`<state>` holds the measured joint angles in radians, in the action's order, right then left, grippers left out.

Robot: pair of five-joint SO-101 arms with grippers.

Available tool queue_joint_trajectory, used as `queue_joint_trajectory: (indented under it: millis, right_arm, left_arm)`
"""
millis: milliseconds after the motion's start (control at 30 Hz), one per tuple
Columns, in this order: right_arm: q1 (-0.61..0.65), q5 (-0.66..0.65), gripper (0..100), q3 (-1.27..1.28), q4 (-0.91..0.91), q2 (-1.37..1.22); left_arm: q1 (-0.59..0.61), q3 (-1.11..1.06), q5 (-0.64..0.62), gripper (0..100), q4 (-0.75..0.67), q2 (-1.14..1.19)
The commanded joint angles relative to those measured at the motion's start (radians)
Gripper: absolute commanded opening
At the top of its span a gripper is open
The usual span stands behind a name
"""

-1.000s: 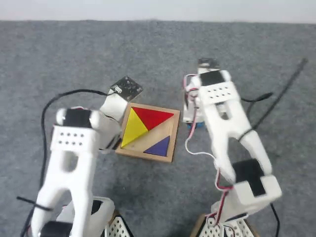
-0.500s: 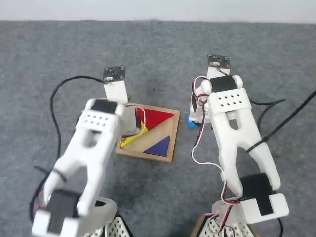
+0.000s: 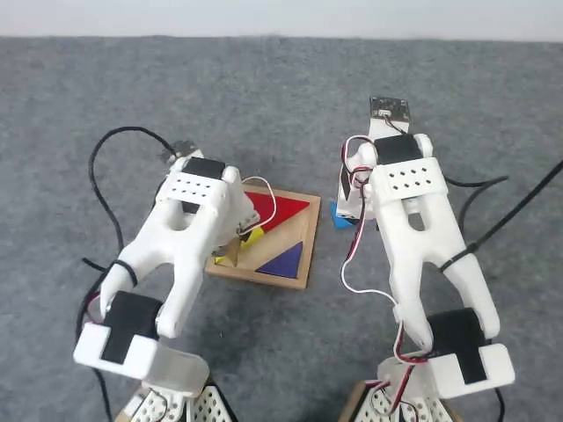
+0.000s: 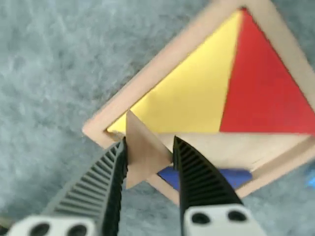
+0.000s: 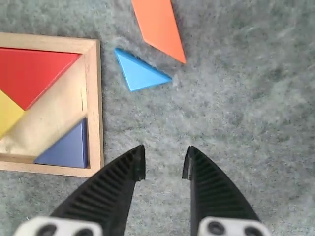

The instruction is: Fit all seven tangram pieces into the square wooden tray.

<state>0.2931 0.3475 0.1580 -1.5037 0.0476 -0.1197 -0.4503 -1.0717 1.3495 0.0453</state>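
The square wooden tray point(image 3: 304, 257) lies between the two arms. In it sit a red triangle point(image 3: 280, 209), a yellow triangle point(image 4: 192, 101) and a dark blue triangle point(image 3: 286, 260). My left gripper point(image 4: 149, 145) is shut on a tan wooden triangle point(image 4: 140, 132), held just over the tray's near-left corner point(image 4: 96, 129); from above the piece point(image 3: 231, 253) peeks out under the left arm. My right gripper point(image 5: 163, 152) hangs open over bare carpet beside the tray's right rim point(image 5: 93, 98). Beyond it lie a light blue triangle point(image 5: 140, 73) and an orange parallelogram point(image 5: 158, 27).
Grey carpet covers the table. Black cables point(image 3: 106, 176) loop to the left of the left arm and trail off to the right of the right arm point(image 3: 400, 176). The light blue triangle point(image 3: 338, 216) lies on the carpet close to the tray's right side.
The left arm has swung from the tray's left side to above its near-left corner, with the tan triangle now showing in its gripper. The right arm shifted slightly, then stayed still.
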Motion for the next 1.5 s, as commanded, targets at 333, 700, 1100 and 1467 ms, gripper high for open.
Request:
queue_joint_trajectory:
  millis: [333,700,1100,1467]
  right_arm:
    - [-0.007,-0.009,13.3,-0.005,0.015,0.068]
    - [-0.007,-0.009,13.3,-0.003,0.015,0.067]
    - [-0.005,-0.011,13.3,-0.003,0.015,0.067]
    - [-0.005,-0.011,13.3,-0.003,0.015,0.067]
  left_arm:
    - [-0.101,-0.021,-0.431,1,0.006,-0.008]
    - [-0.078,-0.022,-0.473,2,-0.044,-0.008]
    - [-0.077,-0.022,-0.471,2,-0.038,-0.008]
    - [-0.034,-0.016,-0.470,2,-0.037,-0.011]
